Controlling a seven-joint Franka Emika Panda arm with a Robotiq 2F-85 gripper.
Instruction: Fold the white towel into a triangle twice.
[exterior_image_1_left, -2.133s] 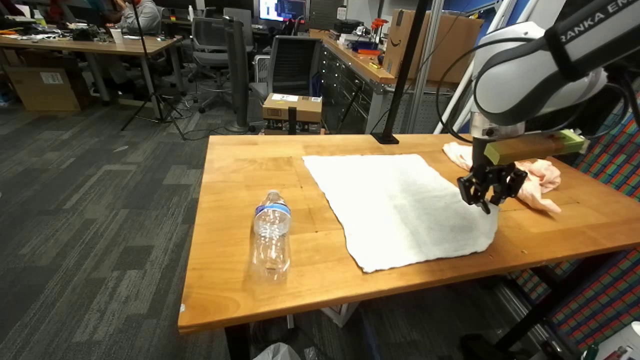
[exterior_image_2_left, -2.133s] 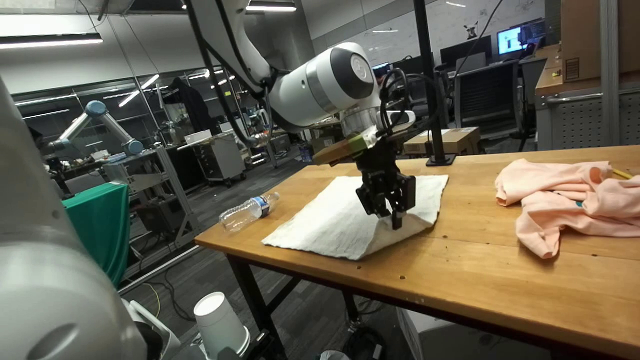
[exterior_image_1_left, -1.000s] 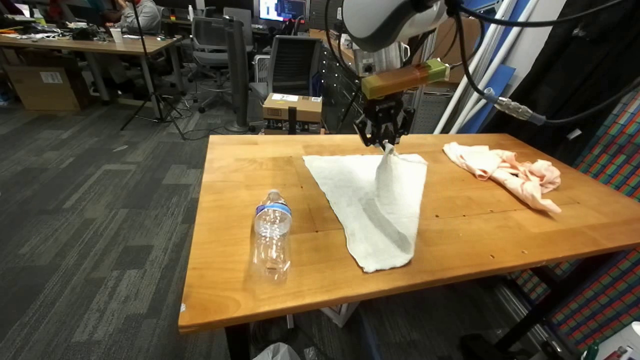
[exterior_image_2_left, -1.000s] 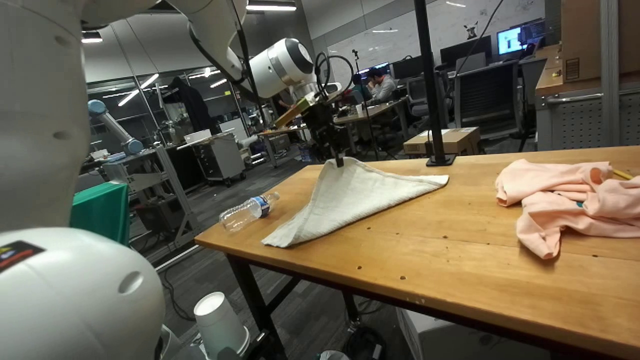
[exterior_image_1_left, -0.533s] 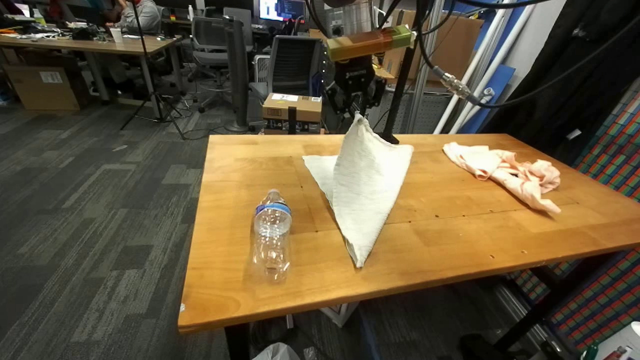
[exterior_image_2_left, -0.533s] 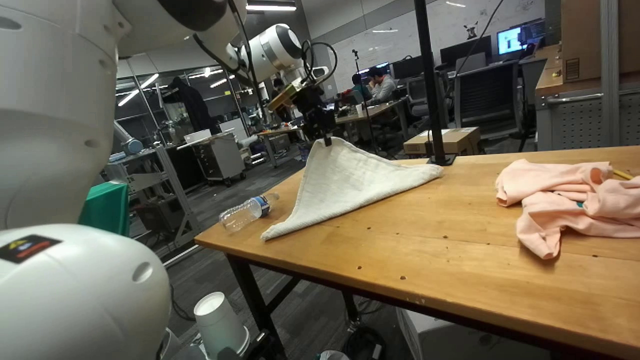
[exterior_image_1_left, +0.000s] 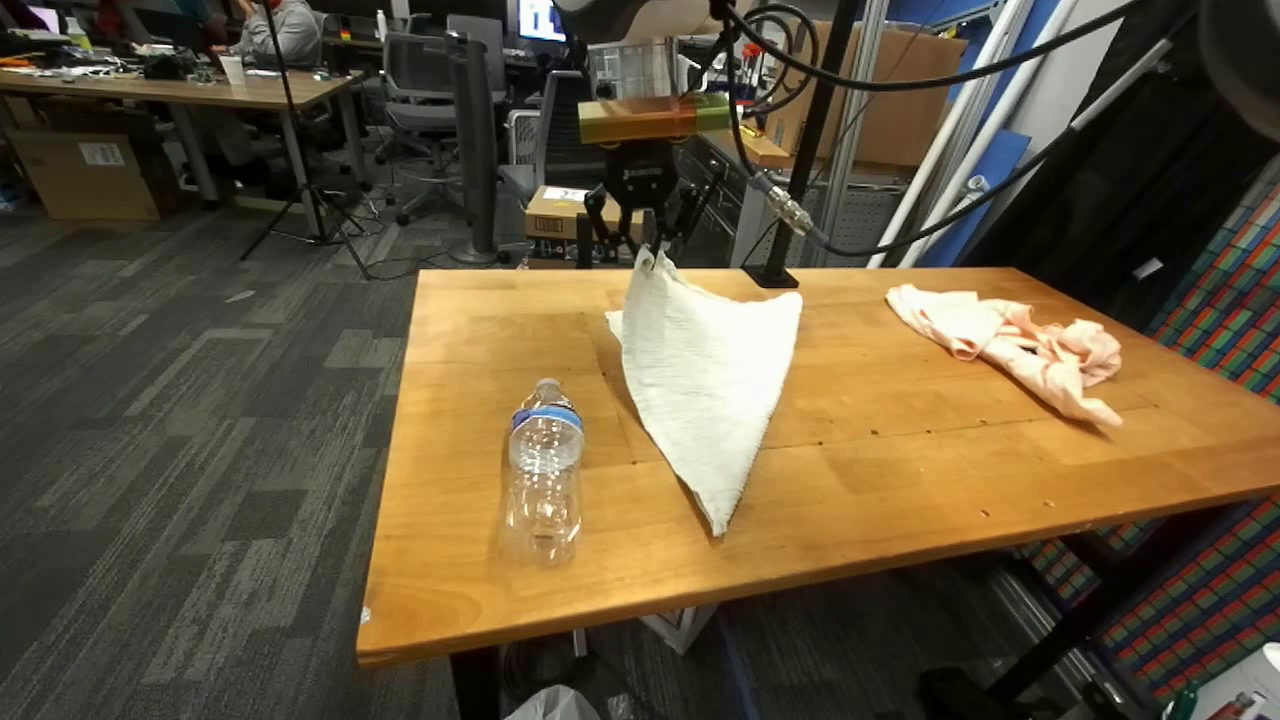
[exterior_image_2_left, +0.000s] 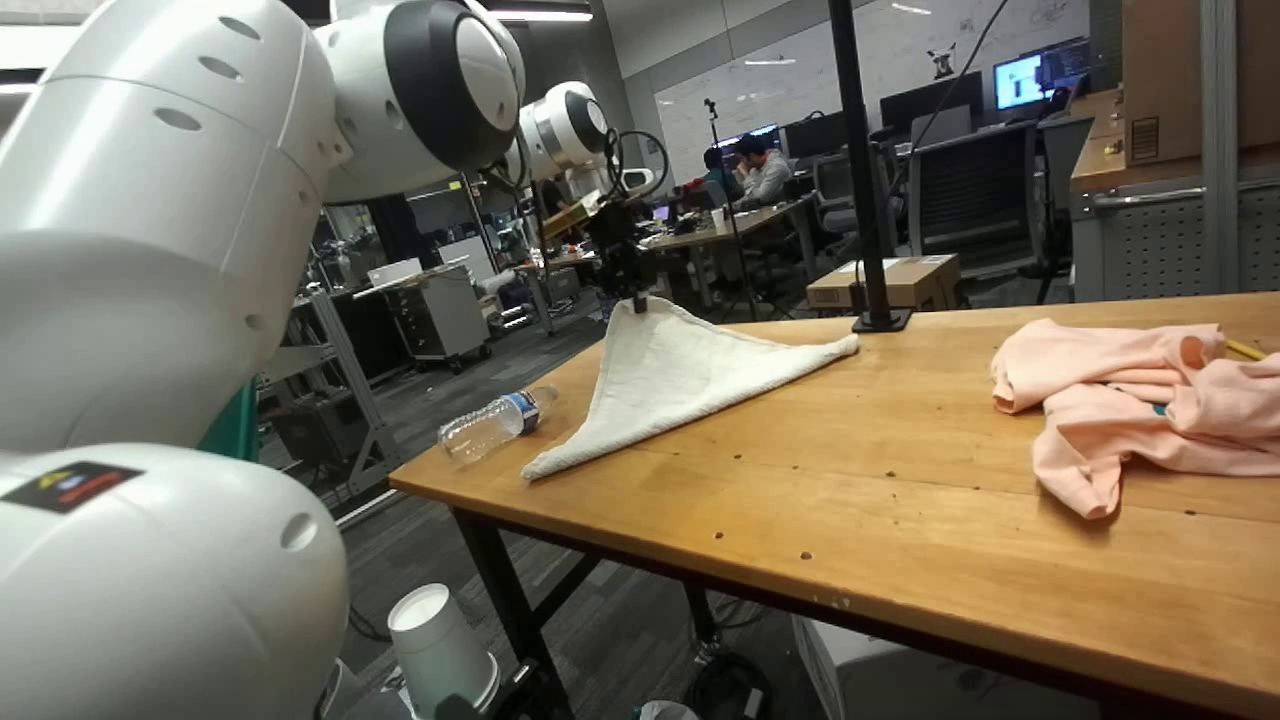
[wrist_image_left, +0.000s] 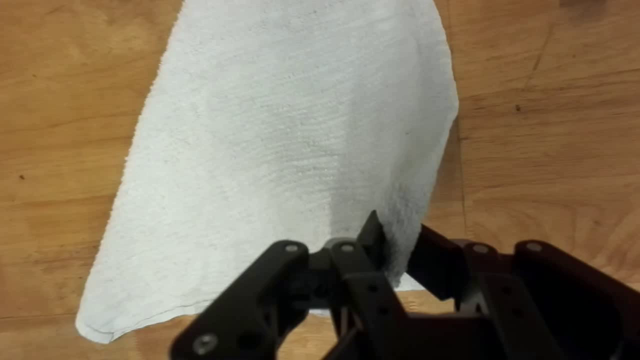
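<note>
The white towel (exterior_image_1_left: 700, 385) stands partly raised on the wooden table (exterior_image_1_left: 900, 520). It is doubled over into a rough triangle with one corner lifted, in both exterior views, as on the towel (exterior_image_2_left: 680, 385). A small strip of the lower layer shows at the left. My gripper (exterior_image_1_left: 646, 248) is above the table's far edge, shut on the lifted corner. In the wrist view, the corner is pinched between the fingers (wrist_image_left: 398, 222), and the towel (wrist_image_left: 280, 150) spreads below them. The lower layer is mostly hidden.
A clear plastic bottle (exterior_image_1_left: 545, 460) with a blue label lies beside the towel. A crumpled pink cloth (exterior_image_1_left: 1040, 350) lies at the table's other end. A black pole (exterior_image_1_left: 772, 276) is fixed at the far table edge, near the towel.
The towel lay flat about two seconds ago. My gripper has lifted a corner and carried it across. In the last half second, it moved further left and slightly lower, bringing the towel along.
</note>
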